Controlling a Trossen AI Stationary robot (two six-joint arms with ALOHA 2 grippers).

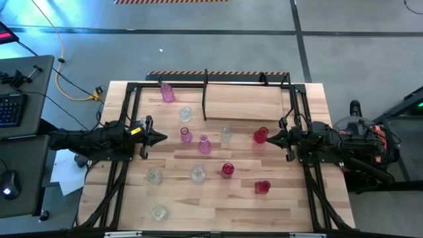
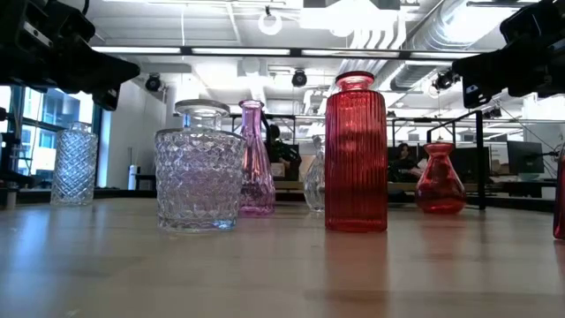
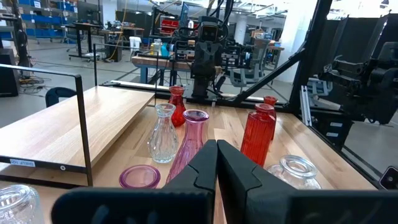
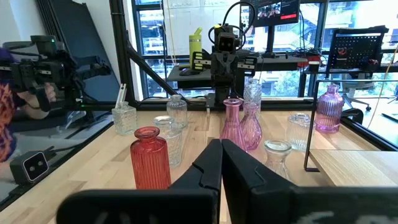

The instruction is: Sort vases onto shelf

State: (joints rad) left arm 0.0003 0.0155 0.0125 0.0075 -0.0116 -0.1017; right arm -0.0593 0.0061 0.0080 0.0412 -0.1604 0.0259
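About a dozen small glass vases stand upright on their bases on the wooden table: pink ones (image 1: 167, 92) (image 1: 204, 144), red ones (image 1: 260, 135) (image 1: 227, 170) (image 1: 262, 187) and clear ones (image 1: 197, 174) (image 1: 158, 212). The low view shows a ribbed red vase (image 2: 356, 155) and a clear diamond-cut jar (image 2: 199, 172) close up. The shelf (image 1: 248, 99) stands at the table's far edge with bare boards. My left gripper (image 1: 162, 137) (image 3: 216, 152) hovers shut at the table's left, pointing right. My right gripper (image 1: 269, 137) (image 4: 221, 149) hovers shut at the right, above the bulb-shaped red vase.
The arms' black frames (image 1: 125, 119) (image 1: 301, 112) run along both sides of the table. A keyboard and mouse desk (image 1: 13, 106) stands off the left side. Bare wood lies along the near edge (image 1: 218, 221) and left of the shelf's post (image 1: 205, 92).
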